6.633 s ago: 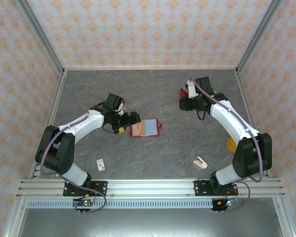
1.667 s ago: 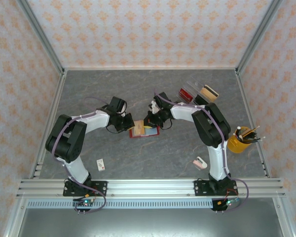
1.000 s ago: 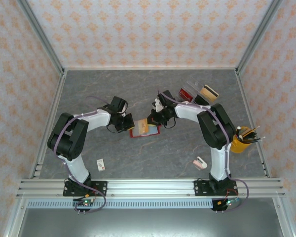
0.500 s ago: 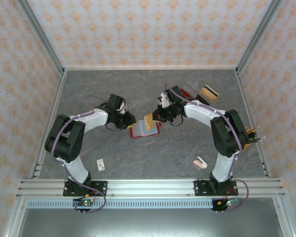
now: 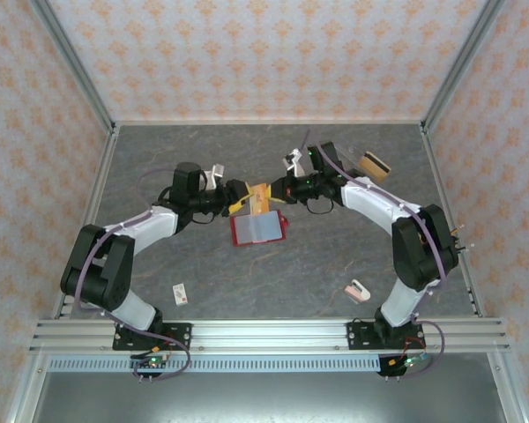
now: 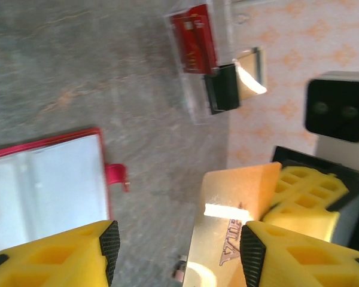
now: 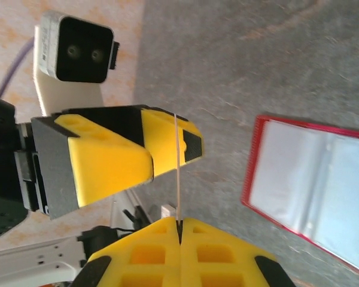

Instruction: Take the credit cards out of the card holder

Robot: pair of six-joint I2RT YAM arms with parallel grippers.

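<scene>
The card holder point(image 5: 258, 228) lies open on the table, red with pale inner pockets, and also shows in the left wrist view point(image 6: 45, 173) and the right wrist view point(image 7: 314, 182). Just behind it, in the air, my right gripper point(image 5: 276, 189) point(image 7: 179, 223) is shut on a yellowish-tan credit card point(image 5: 258, 194) point(image 7: 178, 173), which the right wrist view catches edge-on. My left gripper point(image 5: 236, 195) point(image 6: 179, 251) faces it from the left, open. The card point(image 6: 227, 230) stands between the left jaws, close to one pad point(image 6: 250, 254).
A clear tray point(image 5: 351, 157) at the back right holds a dark-red block point(image 6: 193, 37) and a tan item point(image 5: 376, 164). A tiny white card with a red mark point(image 5: 181, 293) and a pink-white piece point(image 5: 357, 289) lie near the front.
The right gripper has pulled the tan card out of the card holder and raised it toward the back. The left gripper let go of the holder's left edge, opened and rose around the card.
</scene>
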